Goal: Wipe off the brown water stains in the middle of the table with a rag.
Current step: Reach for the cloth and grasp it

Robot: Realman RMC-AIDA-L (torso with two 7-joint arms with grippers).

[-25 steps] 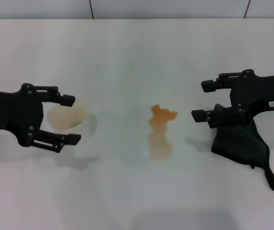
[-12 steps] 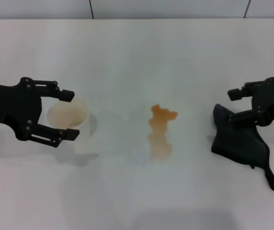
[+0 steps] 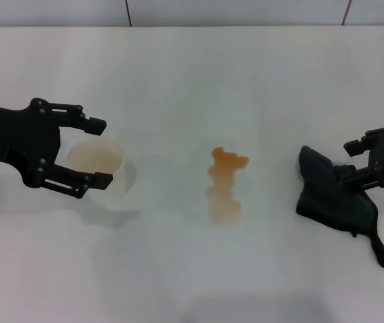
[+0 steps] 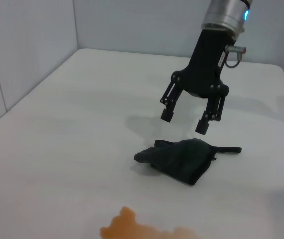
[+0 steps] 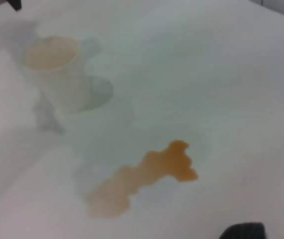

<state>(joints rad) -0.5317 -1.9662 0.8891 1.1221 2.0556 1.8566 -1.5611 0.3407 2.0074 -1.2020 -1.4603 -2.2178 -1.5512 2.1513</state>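
Note:
The brown water stains lie as an orange blotch in the middle of the white table; they also show in the left wrist view and the right wrist view. The dark rag lies crumpled on the right, its tail pointing toward me. My right gripper hangs open over the rag's right part without touching it, as the left wrist view confirms for gripper and rag. At the left, my left gripper is open, its fingers above a small cup.
A translucent cup with a brownish inside stands upright at the left, also seen in the right wrist view. A wall runs along the table's far edge. A sliver of the rag shows in the right wrist view.
My right gripper has drawn back to the right, off the rag's left part, staying open. The left gripper has shifted slightly farther away above the cup. The rag has not moved.

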